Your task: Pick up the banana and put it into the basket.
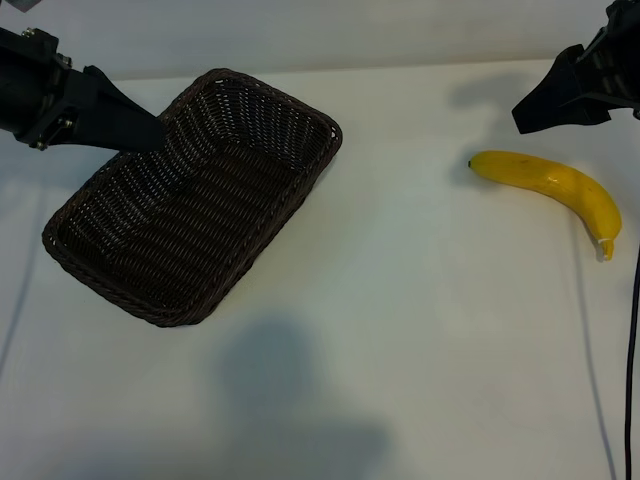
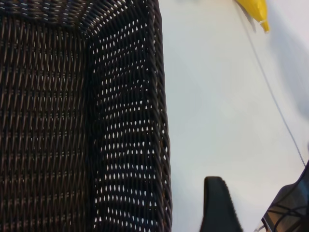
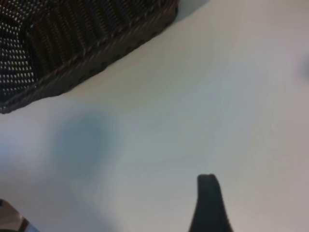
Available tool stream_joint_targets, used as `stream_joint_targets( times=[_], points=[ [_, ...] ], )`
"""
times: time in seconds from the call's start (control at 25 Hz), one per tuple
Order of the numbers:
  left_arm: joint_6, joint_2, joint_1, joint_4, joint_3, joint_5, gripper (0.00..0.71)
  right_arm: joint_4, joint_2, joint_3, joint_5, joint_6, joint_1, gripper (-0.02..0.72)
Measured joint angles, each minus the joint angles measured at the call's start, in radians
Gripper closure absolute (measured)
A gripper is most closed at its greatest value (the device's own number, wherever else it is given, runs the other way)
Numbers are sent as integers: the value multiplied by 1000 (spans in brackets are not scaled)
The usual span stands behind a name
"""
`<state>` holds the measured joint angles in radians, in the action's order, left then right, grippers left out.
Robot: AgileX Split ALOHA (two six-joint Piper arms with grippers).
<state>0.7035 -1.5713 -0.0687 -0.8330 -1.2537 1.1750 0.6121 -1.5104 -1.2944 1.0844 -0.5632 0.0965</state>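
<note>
My right gripper (image 1: 530, 110) hangs open above the banana (image 1: 553, 184); my left gripper (image 1: 150, 132), open too, hovers over the basket (image 1: 290, 190).

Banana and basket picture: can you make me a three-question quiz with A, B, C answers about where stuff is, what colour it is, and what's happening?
1. Where is the banana?
A. In the basket
B. On the table, right of the basket
C. In a pincer

2. What colour is the basket?
A. Dark brown
B. White
C. Yellow

3. What is inside the basket?
A. The banana
B. Two bananas
C. Nothing

Answers:
1 B: it lies on the white table, apart from the basket, below the right pincer.
2 A: its woven sides are dark brown.
3 C: only bare wicker shows inside; the left pincer hangs at its rim holding nothing.
</note>
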Motion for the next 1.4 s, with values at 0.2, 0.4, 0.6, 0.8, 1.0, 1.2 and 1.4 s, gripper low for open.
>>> stream_joint_targets(
  times=[0.2, 0.4, 0.6, 0.8, 1.0, 1.2, 1.4],
  points=[
    [0, 0, 0, 0, 0, 0, 244, 0, 0, 0, 0, 0, 0, 194],
    [0, 0, 0, 0, 0, 0, 244, 0, 0, 0, -1, 0, 0, 194],
    [0, 0, 0, 0, 0, 0, 244, 0, 0, 0, -1, 0, 0, 194],
    [-3, 0, 1, 0, 0, -2, 244, 0, 0, 0, -1, 1, 0, 194],
    [-3, 0, 1, 0, 0, -20, 244, 0, 0, 0, -1, 1, 0, 194],
    [-47, 0, 1, 0, -1, -25, 245, 0, 0, 0, -1, 1, 0, 194],
    [-184, 64, -28, 67, -1, 1, 283, 0, 0, 0, -1, 0, 0, 194]
  ],
)
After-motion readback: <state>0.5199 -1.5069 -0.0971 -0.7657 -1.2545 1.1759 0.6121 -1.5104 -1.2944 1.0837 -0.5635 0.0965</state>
